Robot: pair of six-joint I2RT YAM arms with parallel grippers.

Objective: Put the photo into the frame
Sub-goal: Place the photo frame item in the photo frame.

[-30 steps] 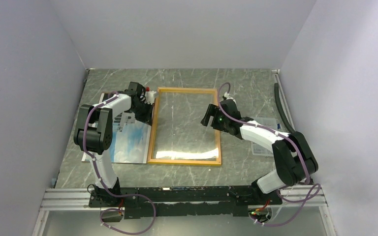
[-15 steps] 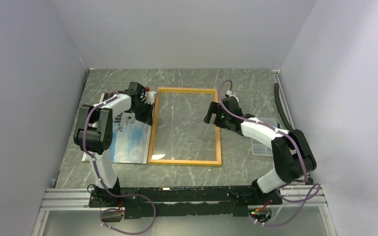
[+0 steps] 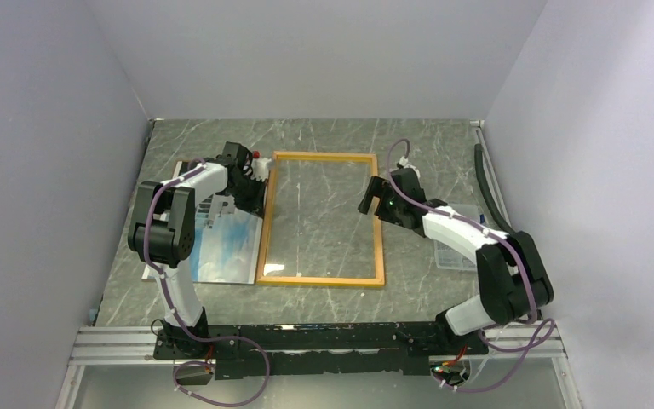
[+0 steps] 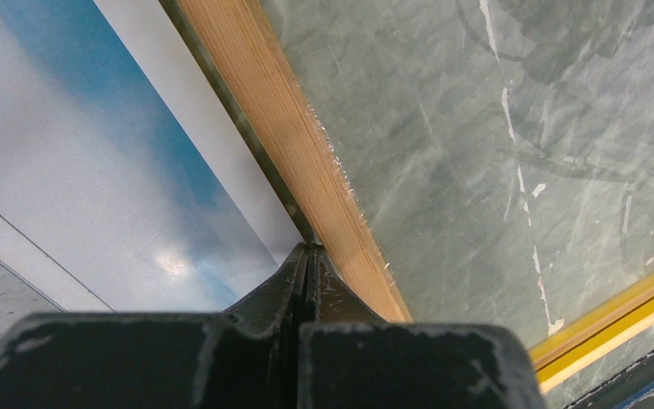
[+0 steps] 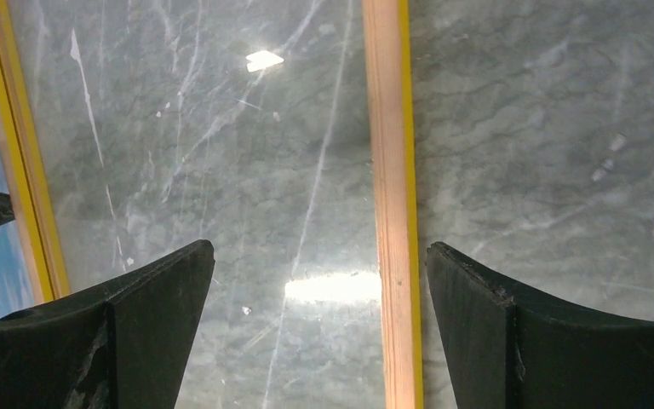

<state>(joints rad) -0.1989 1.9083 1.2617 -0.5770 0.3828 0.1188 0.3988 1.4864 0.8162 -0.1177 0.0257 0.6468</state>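
Observation:
The frame [image 3: 265, 223] lies flat mid-table, wood-coloured rear side up, with the marble showing through its pane. The photo [image 3: 221, 251] lies face up just left of it, blue sky showing. My left gripper [image 3: 251, 184] is shut, its tips [image 4: 308, 249] down at the seam between the photo's white margin [image 4: 94, 170] and the frame's left wooden rail [image 4: 289, 128]; nothing shows between the fingers. My right gripper [image 3: 368, 198] is open and empty above the frame's right rail [image 5: 389, 170], which lies between its fingers [image 5: 319, 264].
A clear plastic box [image 3: 460, 247] lies right of the frame under the right arm. A black strip [image 3: 487, 187] runs along the right wall. A small red and white part [image 3: 258, 160] sits on the left gripper. Walls close in on three sides.
My right gripper has moved right and a little farther back, from over the pane to over the frame's right rail. The left arm, photo and frame have not moved.

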